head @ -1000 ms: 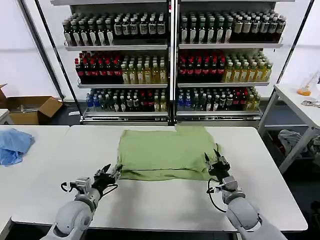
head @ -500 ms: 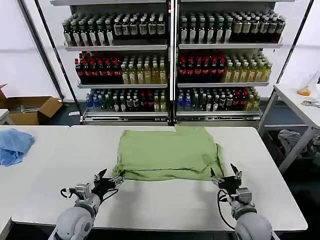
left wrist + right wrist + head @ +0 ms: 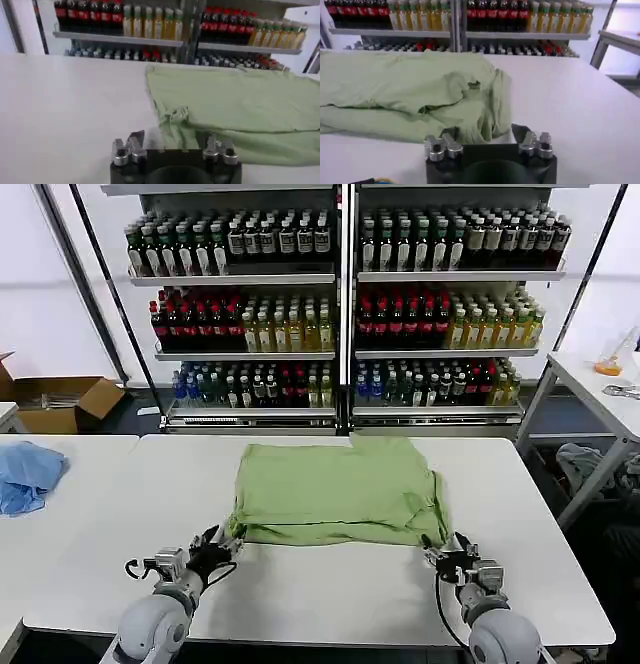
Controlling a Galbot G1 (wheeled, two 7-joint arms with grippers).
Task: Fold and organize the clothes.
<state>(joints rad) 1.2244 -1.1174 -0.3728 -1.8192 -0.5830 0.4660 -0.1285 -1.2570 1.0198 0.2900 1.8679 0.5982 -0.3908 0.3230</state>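
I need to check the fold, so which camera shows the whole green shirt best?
The head view: the green shirt lies folded on the white table, all its edges visible. The left wrist view gives its near left corner close up; the right wrist view gives its bunched right edge.

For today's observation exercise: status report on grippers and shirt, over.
Left gripper and right gripper open, empty, at near corners. Green shirt folded flat on table. Nothing in the way.
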